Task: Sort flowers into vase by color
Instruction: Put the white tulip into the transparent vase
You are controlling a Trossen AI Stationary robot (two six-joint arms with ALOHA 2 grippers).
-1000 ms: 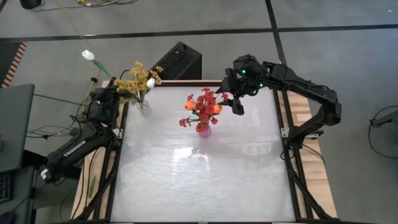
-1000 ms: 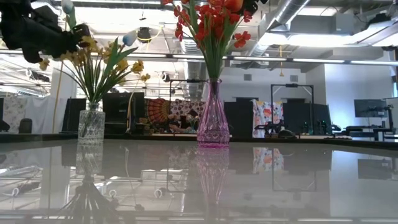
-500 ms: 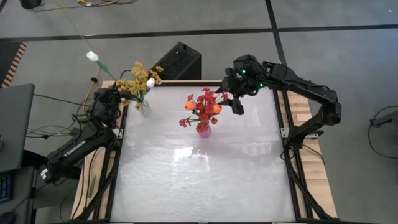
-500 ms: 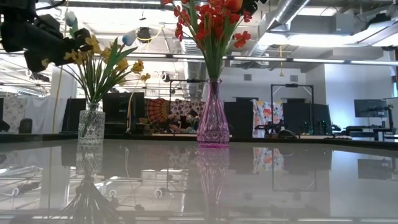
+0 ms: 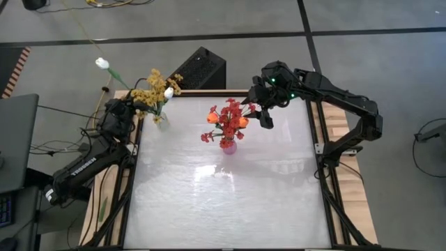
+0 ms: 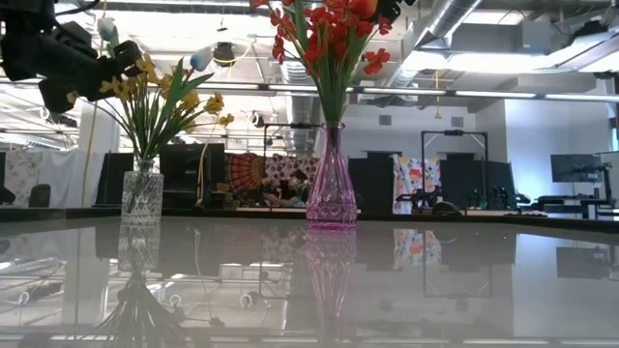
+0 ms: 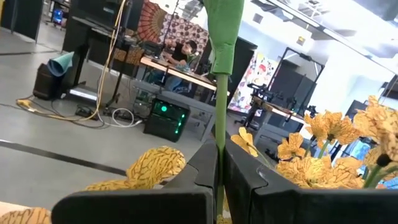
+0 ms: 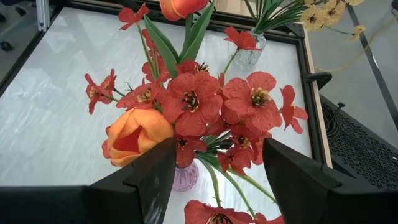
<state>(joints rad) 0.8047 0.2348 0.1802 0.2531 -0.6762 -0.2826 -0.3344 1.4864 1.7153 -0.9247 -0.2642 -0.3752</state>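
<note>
**White Tulip Held Over the Table's Far-Left Corner**

The left gripper [image 5: 129, 109] was clenched on the green stem [image 7: 220, 93] of a white tulip [image 5: 102, 63], at the table's far-left corner beside the clear vase [image 5: 162, 120]. The stem ran long and slanted from the fingers up and outward, past the table's edge, so the white bud pointed away over the floor. In the left wrist view the stem stood straight up between the closed dark fingers [image 7: 245, 180], yellow blooms [image 7: 329, 127] crowding close beside it.

The table [image 5: 223, 202] lay bare across its near half, giving wide room there; the far edge was crowded. The clear vase held yellow sprays [image 6: 160, 97] and another white bud [image 5: 168, 92]. Farther along, the pink vase [image 6: 332, 188] carried red flowers [image 8: 199, 99] and two orange tulips [image 8: 134, 134]. The right gripper [image 5: 259, 108] hovered just beside them, fingers [image 8: 298, 180] spread, holding nothing.
</note>
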